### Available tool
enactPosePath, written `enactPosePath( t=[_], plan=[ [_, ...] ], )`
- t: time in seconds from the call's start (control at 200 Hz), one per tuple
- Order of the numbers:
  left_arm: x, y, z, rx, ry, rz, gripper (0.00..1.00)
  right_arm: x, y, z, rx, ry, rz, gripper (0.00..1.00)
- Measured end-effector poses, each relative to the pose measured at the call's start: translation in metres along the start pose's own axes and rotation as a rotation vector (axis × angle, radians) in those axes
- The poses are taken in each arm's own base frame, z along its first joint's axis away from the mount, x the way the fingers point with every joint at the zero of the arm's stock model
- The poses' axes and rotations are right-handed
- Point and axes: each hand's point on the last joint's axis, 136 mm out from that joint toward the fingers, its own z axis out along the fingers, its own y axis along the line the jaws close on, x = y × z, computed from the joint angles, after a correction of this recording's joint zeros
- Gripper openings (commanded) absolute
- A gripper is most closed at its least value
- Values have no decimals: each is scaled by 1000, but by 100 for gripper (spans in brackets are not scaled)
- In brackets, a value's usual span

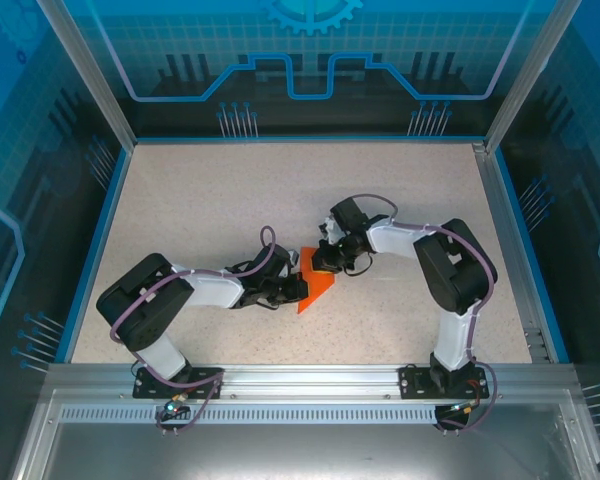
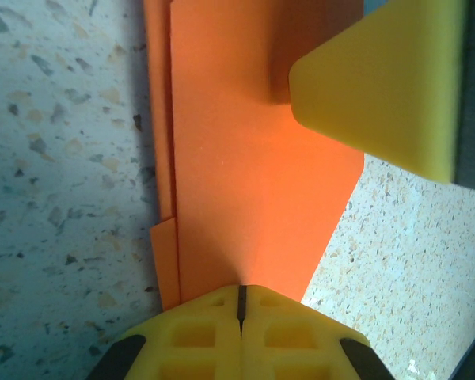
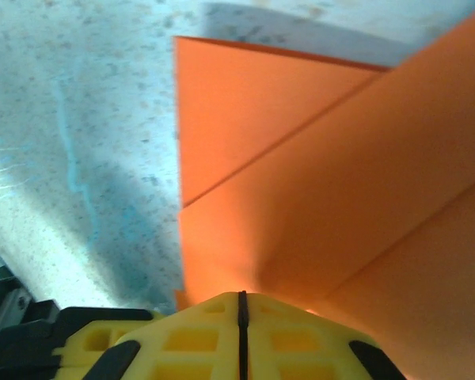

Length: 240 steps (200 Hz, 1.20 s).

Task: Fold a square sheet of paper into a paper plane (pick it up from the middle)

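The orange sheet of paper [image 1: 316,292] lies in the middle of the table, folded into a layered, pointed paper plane shape whose tip points toward the near edge. My left gripper [image 1: 293,288] is shut on its left side; the left wrist view has the paper [image 2: 253,158] running out from the closed jaws of the left gripper [image 2: 241,289]. My right gripper [image 1: 330,265] is opening at the far right part. The folded flaps [image 3: 340,182] spread out from the right gripper [image 3: 241,294]. A yellow finger of the right gripper [image 2: 380,79] presses on the paper.
The speckled beige table [image 1: 210,200] is bounded by blue side walls [image 1: 98,240] and a metal rail [image 1: 310,375] at the near edge. Both arms reach inward and meet close together at the paper. Open tabletop stretches behind and to either side.
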Motion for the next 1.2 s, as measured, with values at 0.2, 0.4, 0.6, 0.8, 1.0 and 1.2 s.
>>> enactPosePath(
  t=[0.2, 0.4, 0.6, 0.8, 1.0, 1.2],
  plan=[
    [0, 0, 0, 0, 0, 0, 0, 5, 12, 2, -22, 6, -32, 11],
    [0, 0, 0, 0, 0, 0, 0, 12, 3, 14, -4, 33, -22, 11],
    [0, 0, 0, 0, 0, 0, 0, 4, -6, 14, 4, 20, -7, 11],
    [0, 0, 0, 0, 0, 0, 0, -33, -23, 3, 7, -52, 27, 12],
    [0, 0, 0, -1, 0, 0, 0, -48, -27, 3, -42, -32, 53, 11],
    [0, 0, 0, 0, 0, 0, 0, -60, -29, -3, -62, -51, 47, 13]
  ],
)
